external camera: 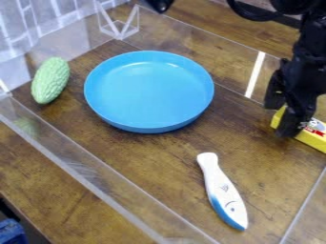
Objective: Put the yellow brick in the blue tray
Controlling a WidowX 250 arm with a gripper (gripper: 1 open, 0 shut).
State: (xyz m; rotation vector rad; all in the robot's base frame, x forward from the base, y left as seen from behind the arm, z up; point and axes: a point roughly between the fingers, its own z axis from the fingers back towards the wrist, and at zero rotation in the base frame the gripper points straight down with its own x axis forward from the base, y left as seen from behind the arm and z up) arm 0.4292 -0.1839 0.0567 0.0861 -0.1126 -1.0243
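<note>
Wooden table (152, 172) holds green vegetable (50, 79), white tool (222, 190); released gripper (292, 120) straddles yellow brick (312, 136).

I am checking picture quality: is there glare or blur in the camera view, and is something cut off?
Camera view: a bright glare streak on the clear wall beside the gripper; the yellow brick is cut by the right edge; the blue tray is sharp, evenly lit.
</note>
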